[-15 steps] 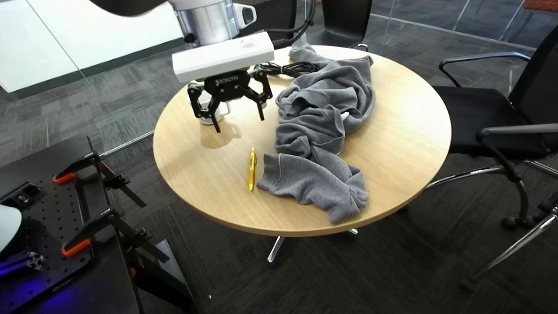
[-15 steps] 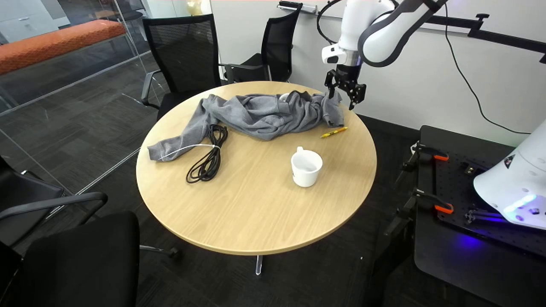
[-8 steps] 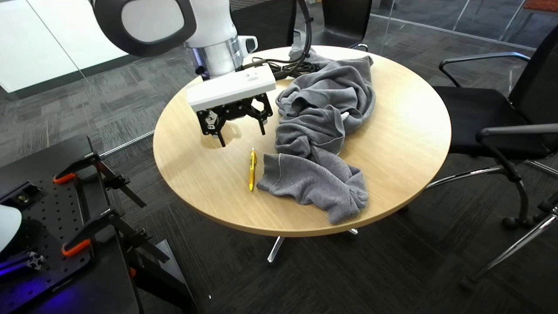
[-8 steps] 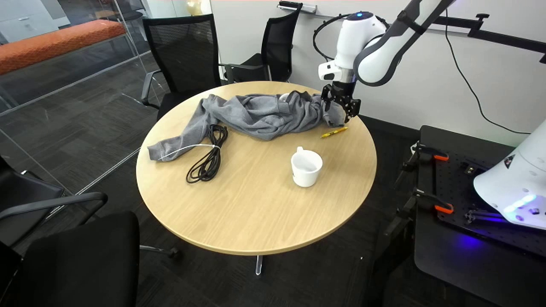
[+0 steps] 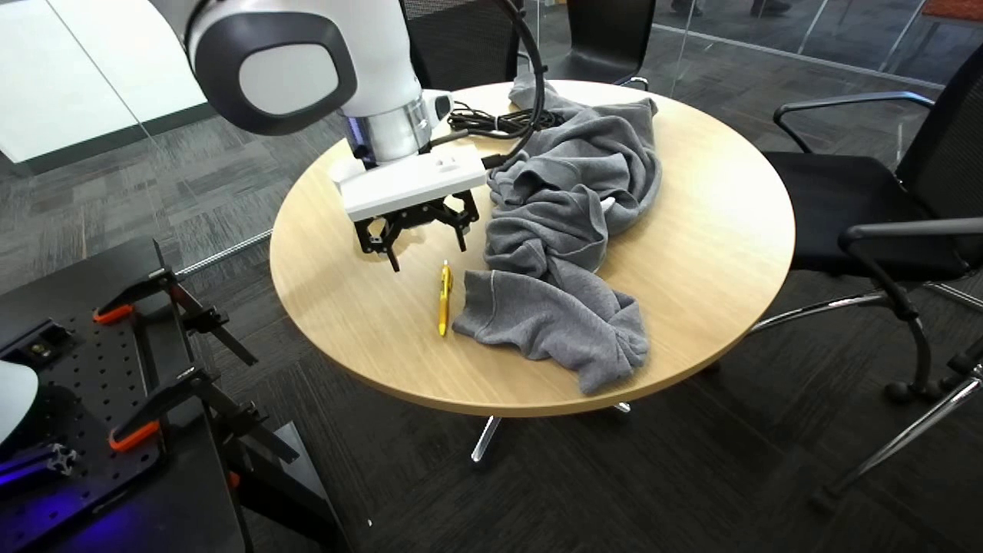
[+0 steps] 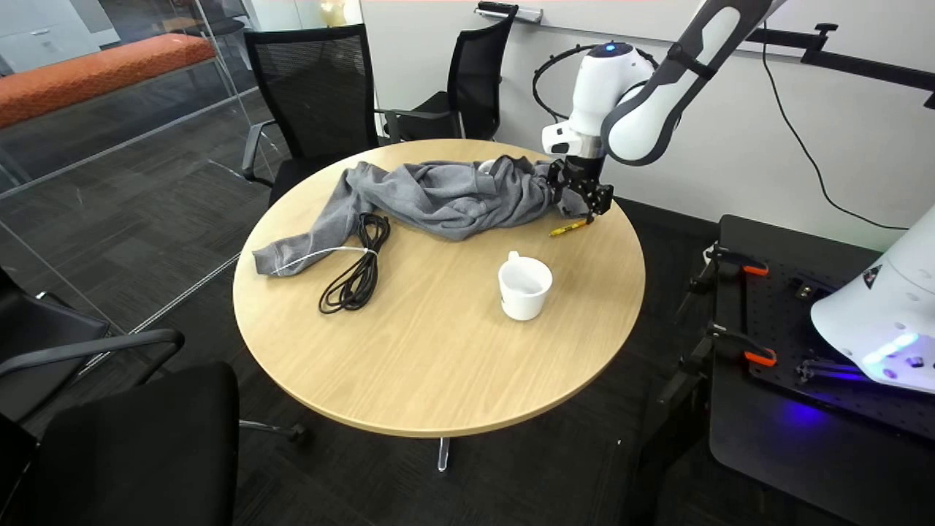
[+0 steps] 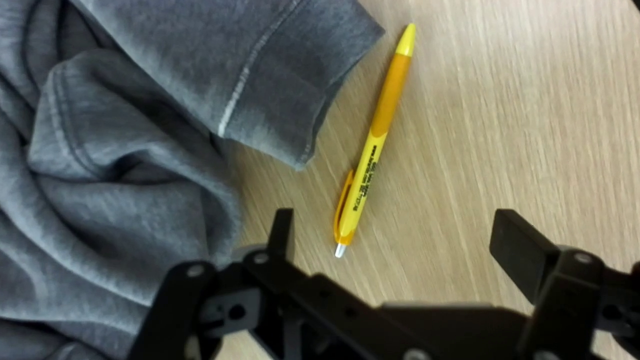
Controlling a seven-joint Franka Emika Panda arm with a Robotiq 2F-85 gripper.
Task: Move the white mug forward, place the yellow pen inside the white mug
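Below end effector (image 7: 395,237), yellow pen (image 7: 376,142)

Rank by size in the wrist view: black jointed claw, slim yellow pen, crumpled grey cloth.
1. Crumpled grey cloth, cut off by the frame
2. Black jointed claw, enlarged by its nearness
3. Slim yellow pen

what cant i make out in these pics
Black printed lettering on the slim yellow pen: wrist view, mostly too small and blurred.
White handle of the small white ceramic mug: in an exterior view, mostly hidden behind the mug.
White patch in the crumpled grey cloth: in an exterior view, partly covered by the cloth, unidentifiable.
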